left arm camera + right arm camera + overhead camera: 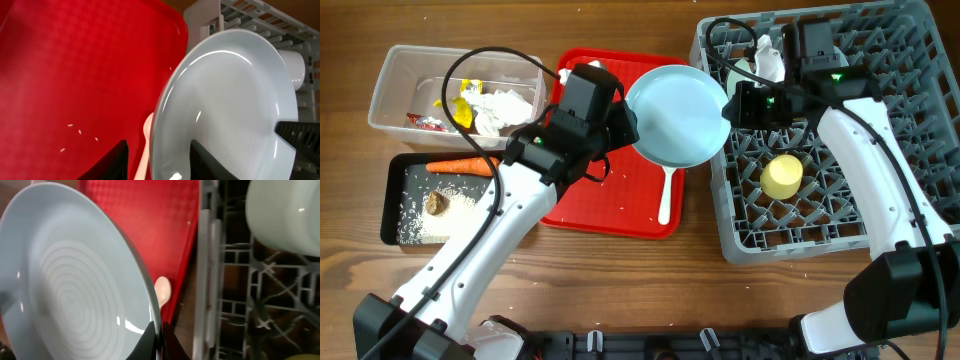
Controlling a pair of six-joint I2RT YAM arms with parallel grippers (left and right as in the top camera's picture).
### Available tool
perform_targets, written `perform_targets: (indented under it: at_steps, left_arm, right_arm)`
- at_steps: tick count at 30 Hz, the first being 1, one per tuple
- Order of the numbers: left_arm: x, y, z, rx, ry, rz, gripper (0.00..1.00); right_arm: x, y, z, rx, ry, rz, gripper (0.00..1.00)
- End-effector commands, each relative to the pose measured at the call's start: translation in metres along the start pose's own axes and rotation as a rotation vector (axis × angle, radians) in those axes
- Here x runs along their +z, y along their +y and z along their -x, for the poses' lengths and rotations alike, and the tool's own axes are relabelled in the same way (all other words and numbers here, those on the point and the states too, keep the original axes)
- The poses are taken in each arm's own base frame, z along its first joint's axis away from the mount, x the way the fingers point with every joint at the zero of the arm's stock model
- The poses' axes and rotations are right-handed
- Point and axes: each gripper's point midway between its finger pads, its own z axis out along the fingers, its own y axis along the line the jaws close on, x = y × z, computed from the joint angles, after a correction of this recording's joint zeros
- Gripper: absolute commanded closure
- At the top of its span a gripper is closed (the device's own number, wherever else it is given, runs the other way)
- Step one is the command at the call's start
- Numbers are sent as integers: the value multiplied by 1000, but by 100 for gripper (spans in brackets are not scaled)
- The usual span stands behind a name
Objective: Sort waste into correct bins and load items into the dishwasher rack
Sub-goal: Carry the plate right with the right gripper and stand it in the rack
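Plate (675,112), round, light blue: held nearly flat between the two arms. It hangs above the right side of the red tray (610,205), just beside the left wall of the dishwasher rack (800,248). It does not appear to rest on either.

Gripper state:
- Right gripper (157,342): fingers pressed together on the rim nearest the rack, one finger on each face.
- Left gripper (159,160): fingers straddle the opposite rim. They are opening and letting go of it.

Handling (judgement):
- The plate looks rigid, and its glossy surface shows bright highlights, so treat it as slippery.
- The material cannot be told. Assume it will chip or break if dropped or knocked against the pegs.
- A single rim pinch carries the weight off-centre, so the plate may pivot in the fingers.
- Take hold at the rim, with the fingers reaching past the lip onto both faces.
- For racking, lower it edge-first between the pegs.

Nearby items: a white spoon (666,195) lies on the tray under the plate, and a yellow cup (782,176) sits in the rack
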Motion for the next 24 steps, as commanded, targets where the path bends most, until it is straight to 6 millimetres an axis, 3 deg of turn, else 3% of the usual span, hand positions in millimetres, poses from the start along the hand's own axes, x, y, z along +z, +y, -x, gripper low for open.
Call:
perform_targets:
  at_steps: [1,5,8,15,18,20,24]
  left_arm:
    - [-15,2,15,-16,-40,-21,54]
    - [-16,9,18,-30,-44,-7,44]
    - [-16,16,15,-36,-28,18,40]
    - [-16,35,7,-39,-8,109,33]
    - [-16,38,6,-39,-1,118,33]
    - [-16,38,4,-39,4,123,33]
    - [-14,42,1,-39,15,133,33]
  right_arm:
    - [-16,-11,10,-23,-69,-104,96]
    - [-47,-19,21,-33,-154,-153,96]
    - [-76,-35,28,-44,-231,-248,96]
    - [-162,-75,42,-163,-423,-625,96]
    - [-193,-94,47,-118,-495,-809,96]
    - [-208,-107,52,-91,-534,-922,96]
    - [-219,-127,60,-101,-536,-1089,96]
